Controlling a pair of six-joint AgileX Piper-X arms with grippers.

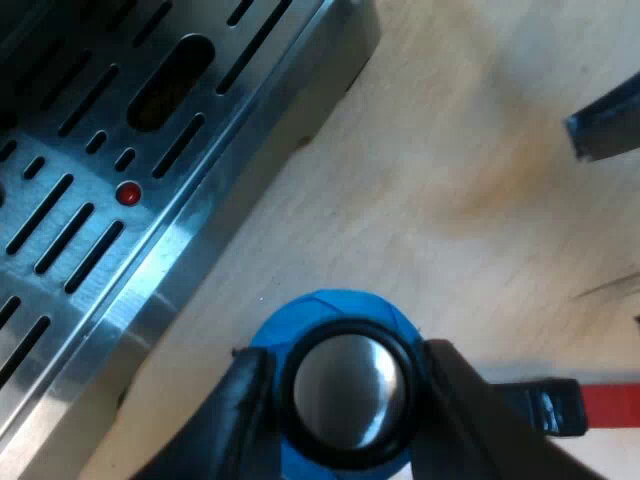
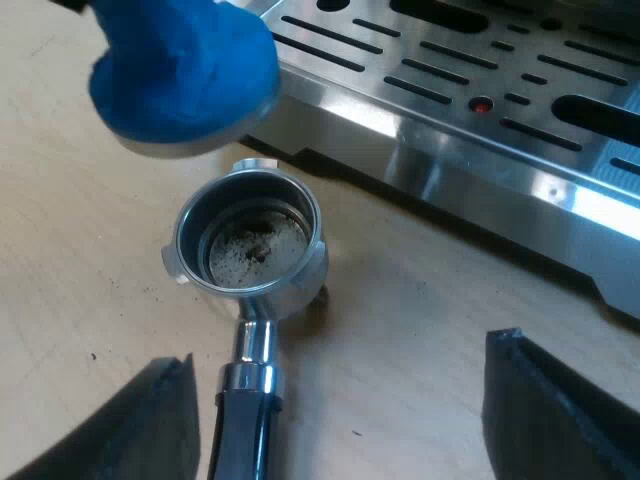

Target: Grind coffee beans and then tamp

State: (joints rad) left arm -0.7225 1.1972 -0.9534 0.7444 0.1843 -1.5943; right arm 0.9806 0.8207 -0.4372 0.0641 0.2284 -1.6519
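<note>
**Blue tamper gripped by left gripper, holder lying on table**

The blue tamper (image 1: 335, 312) is clamped between the two black fingers (image 1: 238, 415) of the left gripper (image 1: 345, 388), one finger on each side of it. In the left wrist view a rounded blue body is seen, with a shiny round metal face ringed in black at its middle. In the right wrist view the same tamper (image 2: 180, 65) is seen as a blue lump with a thin metal rim along its base. It is held apart from the holder's basket, near the edge of the espresso machine's drip tray (image 2: 450, 95).

The metal holder (image 2: 250, 245) is laid on the wooden table (image 2: 400, 330), just beside the drip tray. Its round basket is open upward, and a thin patchy layer of grounds (image 2: 250, 250) is seen on the bottom. Its dark handle (image 2: 248, 410) is pointed away from the machine, between the fingers of the right gripper (image 2: 345, 385). Those fingers (image 2: 150, 425) are spread wide apart and nothing is held. In the left wrist view the handle's red end (image 1: 610, 404) is seen next to the tamper.

The slotted steel drip tray (image 1: 100, 200) is marked by a small red dot (image 1: 127, 193).
</note>
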